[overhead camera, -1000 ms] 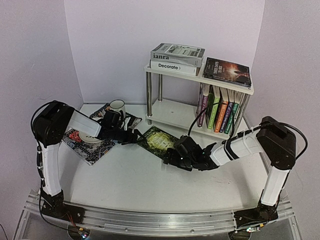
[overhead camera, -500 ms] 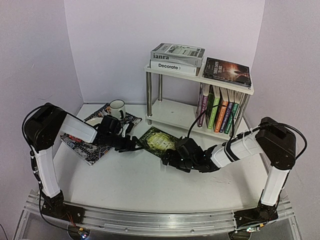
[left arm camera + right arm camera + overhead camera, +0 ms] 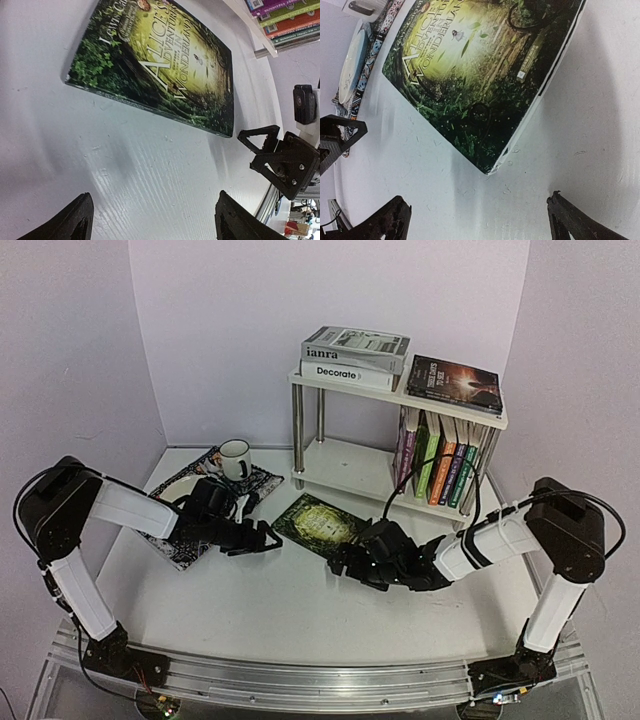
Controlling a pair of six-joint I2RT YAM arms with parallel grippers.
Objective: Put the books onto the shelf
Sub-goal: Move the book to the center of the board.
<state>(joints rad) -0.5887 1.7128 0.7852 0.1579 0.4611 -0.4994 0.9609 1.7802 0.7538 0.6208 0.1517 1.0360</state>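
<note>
We count one green book [image 3: 320,523] flat on the table [image 3: 270,610], near-left of the shelf [image 3: 345,468], between both grippers. Three books [image 3: 355,355] lie on the top board and about six stand on the lower one. One mug [image 3: 235,455]. Left gripper [image 3: 268,538] and right gripper [image 3: 340,562] both have jaws apart, empty. Since a second ago the left arm has sunk lower; the green book hasn't moved.

green book [image 3: 160,65]: "Alice's Adventures in Wonderland" | white book [image 3: 348,373]: "Decorate" | grey book [image 3: 355,343]: "ianra"
</note>
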